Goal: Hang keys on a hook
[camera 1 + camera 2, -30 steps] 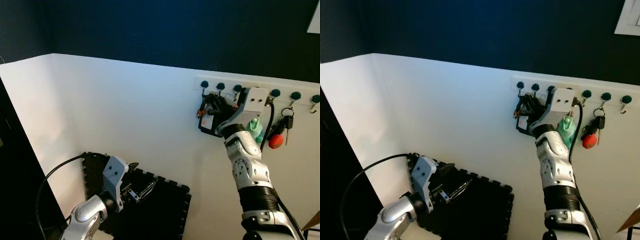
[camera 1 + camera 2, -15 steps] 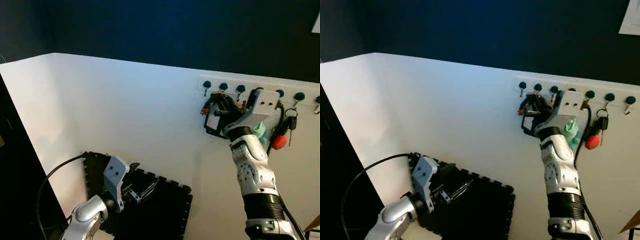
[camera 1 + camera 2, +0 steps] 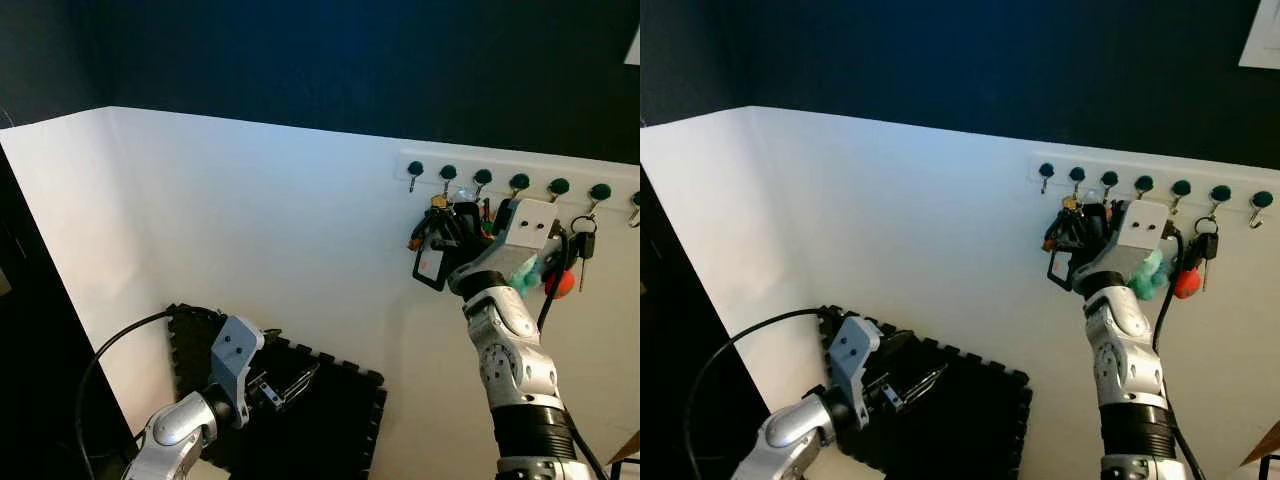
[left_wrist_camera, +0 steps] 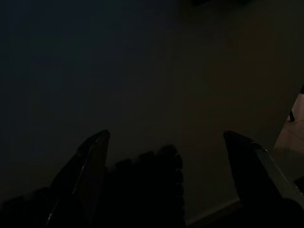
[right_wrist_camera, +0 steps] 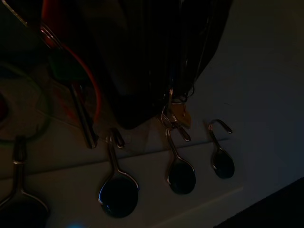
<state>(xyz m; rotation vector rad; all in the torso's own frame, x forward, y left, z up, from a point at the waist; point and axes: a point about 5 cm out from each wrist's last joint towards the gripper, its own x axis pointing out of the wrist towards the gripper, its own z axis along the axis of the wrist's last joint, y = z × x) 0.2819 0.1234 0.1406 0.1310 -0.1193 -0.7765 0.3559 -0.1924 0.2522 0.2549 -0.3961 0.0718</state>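
Note:
A white rail with a row of dark-knobbed hooks is fixed high on the white wall panel. My right gripper is raised just under the second hook from the left, shut on a bunch of keys with a black-framed tag. In the right wrist view the bunch's metal ring lies at the bent tip of one hook; whether it is looped over it I cannot tell. My left gripper hangs low over a black mat, open.
Another key bunch with a red ball hangs from a hook further right, and a teal object sits beside my right wrist. A black foam mat lies at the wall's foot. The wall above the rail is dark blue.
My right gripper has carried the keys a little right along the rail, from below the first hook to below the second. The left arm has stayed put.

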